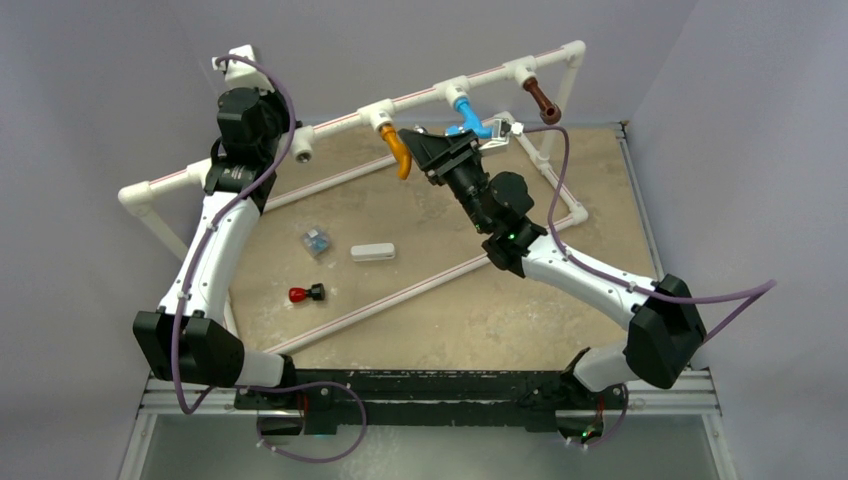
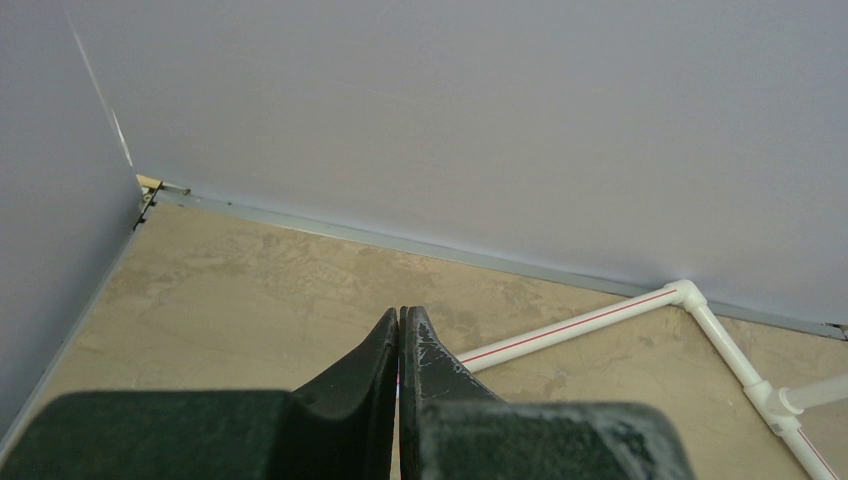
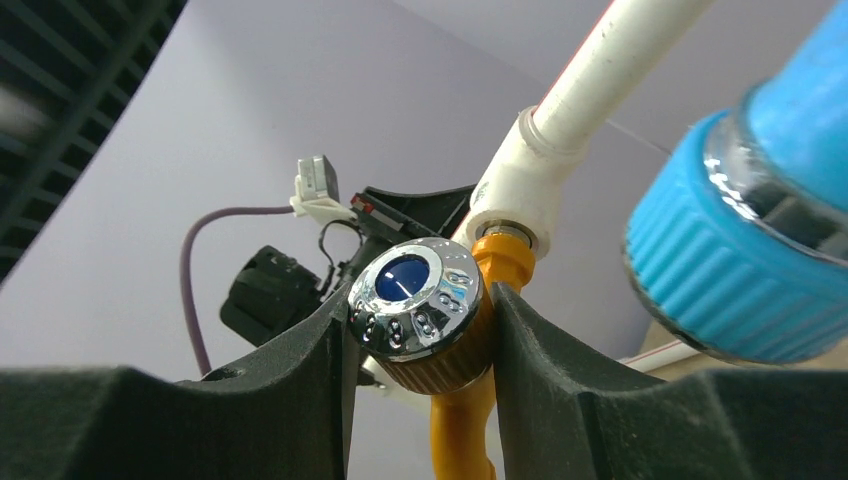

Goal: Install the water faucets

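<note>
Tan mottled tabletop [image 1: 470, 310], lilac walls [image 1: 420, 40] on 3 sides. The right gripper [image 3: 420, 325] clamps the orange-yellow faucet [image 3: 460, 420] hanging from the white pipe rail [image 1: 420, 95], beside the blue faucet [image 1: 468, 115] and brown faucet [image 1: 543, 100]. The left gripper [image 2: 400, 335] is pressed together, empty.

Plain, matte, pale lavender-grey walls close in the scene: a back wall [image 1: 400, 40], a left wall [image 1: 60, 150] and a right wall [image 1: 760, 120]. They meet a tabletop [image 1: 480, 320] with a tan, mottled stone pattern, edged by a thin grey metal strip [image 1: 647, 200]. In the left wrist view that strip runs along the foot of the wall into a corner [image 2: 142, 188]. The light is soft and even, casting only faint shadows.
</note>
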You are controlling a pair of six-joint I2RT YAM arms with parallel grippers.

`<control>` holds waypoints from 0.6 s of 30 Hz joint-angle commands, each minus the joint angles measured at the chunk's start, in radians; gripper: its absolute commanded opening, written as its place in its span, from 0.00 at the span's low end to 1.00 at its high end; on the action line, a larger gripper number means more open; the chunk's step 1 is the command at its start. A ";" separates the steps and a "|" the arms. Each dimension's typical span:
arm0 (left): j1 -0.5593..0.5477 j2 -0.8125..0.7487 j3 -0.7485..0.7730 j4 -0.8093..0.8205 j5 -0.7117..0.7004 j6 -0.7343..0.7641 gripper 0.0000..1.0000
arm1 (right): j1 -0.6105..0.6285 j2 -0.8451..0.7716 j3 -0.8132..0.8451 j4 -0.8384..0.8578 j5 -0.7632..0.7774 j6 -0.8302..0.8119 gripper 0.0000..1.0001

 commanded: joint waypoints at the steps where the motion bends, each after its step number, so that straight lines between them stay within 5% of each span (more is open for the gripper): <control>1: -0.015 0.042 -0.049 -0.200 0.046 0.009 0.00 | -0.024 0.045 -0.038 -0.029 -0.022 0.191 0.00; 4: -0.016 0.042 -0.049 -0.201 0.047 0.009 0.00 | -0.026 0.045 -0.059 -0.025 -0.025 0.205 0.03; 13: -0.015 0.043 -0.049 -0.199 0.047 0.009 0.00 | -0.034 0.047 -0.083 -0.014 -0.043 0.217 0.48; 18: -0.016 0.043 -0.049 -0.199 0.046 0.009 0.00 | -0.037 0.036 -0.082 -0.012 -0.058 0.180 0.65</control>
